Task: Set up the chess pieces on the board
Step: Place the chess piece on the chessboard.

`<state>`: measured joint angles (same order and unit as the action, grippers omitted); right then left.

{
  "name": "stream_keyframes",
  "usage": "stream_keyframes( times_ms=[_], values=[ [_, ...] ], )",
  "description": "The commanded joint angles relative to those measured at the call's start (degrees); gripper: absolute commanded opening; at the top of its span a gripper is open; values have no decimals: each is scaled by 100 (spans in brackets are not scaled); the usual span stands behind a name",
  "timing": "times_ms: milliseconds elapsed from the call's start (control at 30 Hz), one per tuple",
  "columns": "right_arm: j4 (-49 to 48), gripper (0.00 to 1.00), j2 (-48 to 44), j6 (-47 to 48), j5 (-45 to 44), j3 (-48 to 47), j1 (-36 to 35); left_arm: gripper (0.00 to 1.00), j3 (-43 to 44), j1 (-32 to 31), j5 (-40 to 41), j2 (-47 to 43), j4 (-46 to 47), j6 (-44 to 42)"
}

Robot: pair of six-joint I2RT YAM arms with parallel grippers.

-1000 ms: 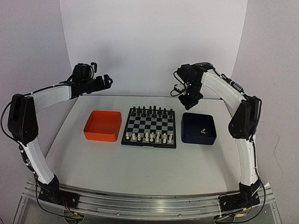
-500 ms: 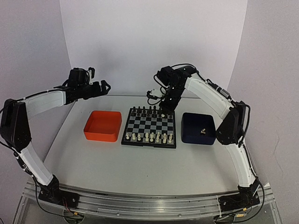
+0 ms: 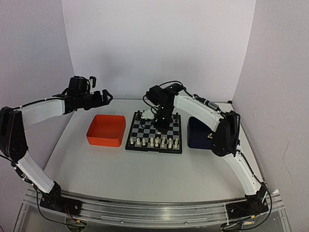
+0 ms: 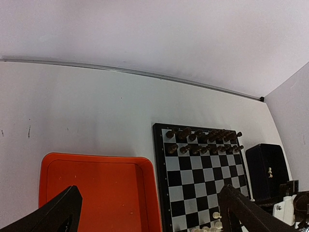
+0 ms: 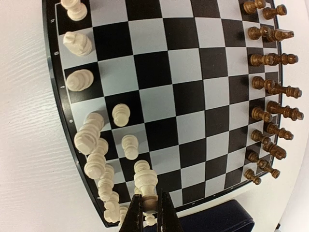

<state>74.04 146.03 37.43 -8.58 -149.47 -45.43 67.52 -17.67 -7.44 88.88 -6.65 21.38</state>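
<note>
- The right fingers (image 5: pixel 135 217) are clamped on one cream chess piece (image 5: pixel 146 183), over the board (image 3: pixel 142 129) by its white rows.
- Other cream chess pieces (image 3: pixel 154 141) stand along the board's near edge; black pieces (image 5: pixel 270 87) line the far edge.
- The left fingers (image 4: pixel 244 212) are wide apart, in the air beyond the orange tray (image 3: pixel 106 129).

You have a board (image 5: pixel 188 92) checked in black and pale grey, with a black frame. Its pieces (image 5: pixel 79 79) are cream-white, while the dark pieces (image 5: pixel 263 84) read deep brown up close. The orange tray (image 3: pixel 103 141) is bright and plain, and the blue tray (image 3: pixel 198 142) is near black. The table (image 3: pixel 145 169) is white. The arms (image 3: pixel 43 108) have white shells with black joints.
</note>
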Motion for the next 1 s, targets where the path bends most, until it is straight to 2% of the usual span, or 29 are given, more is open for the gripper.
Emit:
stream_keyframes(
  times_ms=[0,600,967],
  values=[
    [-494,0,79,254,-111,-206,23,100,-82,-10,18,-297,32,100],
    [-1364,0,448,750,312,-202,-224,100,-263,-8,146,-494,-76,4],
    [-1477,0,531,914,386,-64,-333,100,-339,-8,168,-608,-114,-24]
  ],
)
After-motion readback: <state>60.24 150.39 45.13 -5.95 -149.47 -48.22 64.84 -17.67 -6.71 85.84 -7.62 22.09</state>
